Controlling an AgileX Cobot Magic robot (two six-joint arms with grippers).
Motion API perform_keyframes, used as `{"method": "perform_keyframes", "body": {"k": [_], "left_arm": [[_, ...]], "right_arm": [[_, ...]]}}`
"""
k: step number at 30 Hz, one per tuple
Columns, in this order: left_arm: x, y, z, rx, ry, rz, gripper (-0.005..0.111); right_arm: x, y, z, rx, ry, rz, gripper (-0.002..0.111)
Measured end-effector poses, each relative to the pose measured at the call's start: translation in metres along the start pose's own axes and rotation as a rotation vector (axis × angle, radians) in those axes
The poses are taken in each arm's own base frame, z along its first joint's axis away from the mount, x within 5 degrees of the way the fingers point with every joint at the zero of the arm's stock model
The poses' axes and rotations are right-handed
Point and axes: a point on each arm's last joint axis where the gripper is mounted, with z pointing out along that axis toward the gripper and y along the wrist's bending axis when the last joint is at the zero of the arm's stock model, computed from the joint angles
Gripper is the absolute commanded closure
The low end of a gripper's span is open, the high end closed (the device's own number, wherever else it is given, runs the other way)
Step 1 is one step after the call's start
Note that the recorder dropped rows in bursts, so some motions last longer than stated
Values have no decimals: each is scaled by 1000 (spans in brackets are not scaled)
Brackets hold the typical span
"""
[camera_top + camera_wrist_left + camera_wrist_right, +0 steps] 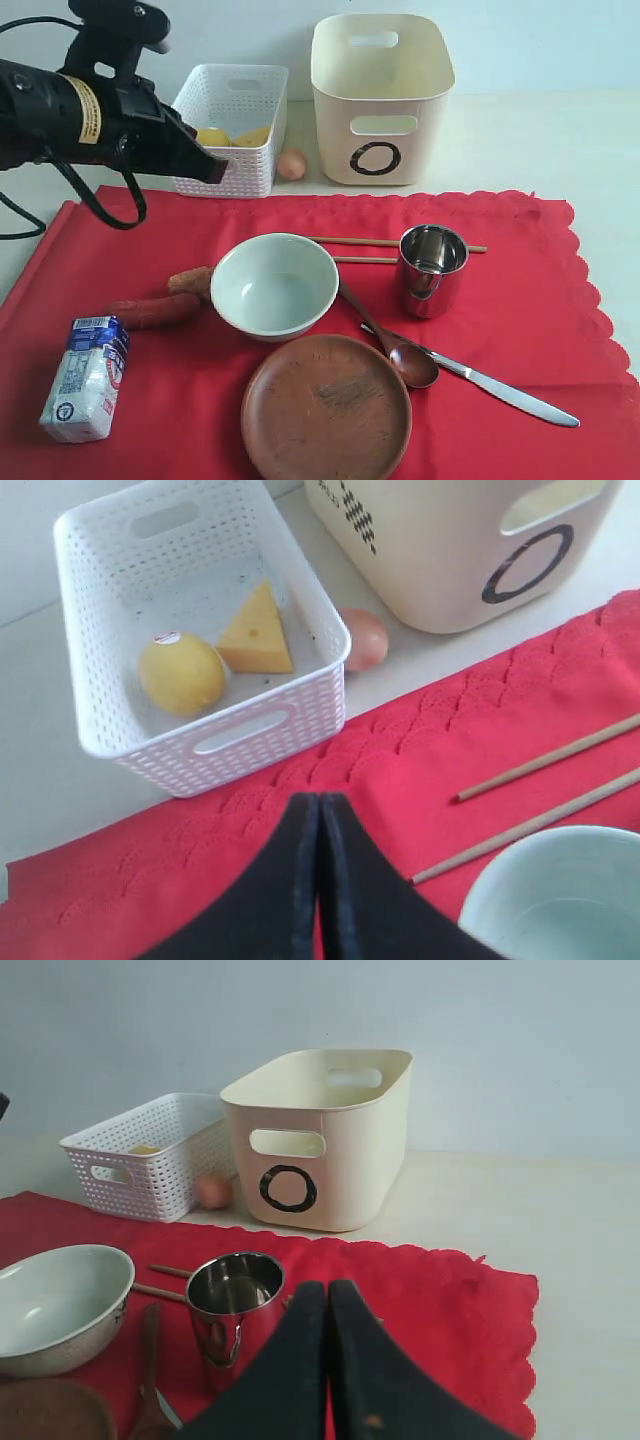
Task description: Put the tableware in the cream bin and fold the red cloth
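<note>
Claws are both clenched empty, left claw (319,802) over the cloth's (520,300) scalloped edge by the basket (150,765), right claw (328,1288) near the cup (235,1305), bare cloth beside it.

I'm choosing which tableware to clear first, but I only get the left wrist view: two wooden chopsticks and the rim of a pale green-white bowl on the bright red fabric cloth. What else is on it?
Observer: In the exterior view, a shiny steel cup stands upright just right of the pale green-white bowl.
Operator: Anything in front of the bowl?
Observer: A round brown wooden plate lies there, with a brown spoon and a silver table knife at its right.
Operator: Is the other arm free?
Observer: On the right gripper the jaws are pressed together, holding nothing.
</note>
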Motion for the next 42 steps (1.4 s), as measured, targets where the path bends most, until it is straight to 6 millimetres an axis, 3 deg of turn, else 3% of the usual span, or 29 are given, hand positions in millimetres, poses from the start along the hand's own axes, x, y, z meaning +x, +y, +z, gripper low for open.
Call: {"method": "perform_keyframes", "body": {"k": [3,7,10,13,16,19,28,32,42], "left_arm": [[7,-3,14,17,29,-24,98],[19,-10,36,54,61,-29,63],[30,-7,44,15,143,-29,52],[28,-5,45,-7,160,-58,51],[6,-10,47,49,40,-142,51],[-2,-12,57,73,10,-189,51],[11,-31,112,123,64,-219,51],[6,-43,125,167,35,-181,51],[-9,-46,155,157,5,-127,51]], "right_arm": [[0,0,0,0,0,0,108],[0,0,0,0,0,0,108],[0,0,0,0,0,0,108],[0,0,0,0,0,0,108],[0,0,0,0,0,0,108],[0,0,0,0,0,0,108],[0,0,0,0,0,0,108],[0,0,0,0,0,0,108],[0,0,0,0,0,0,108]]}}
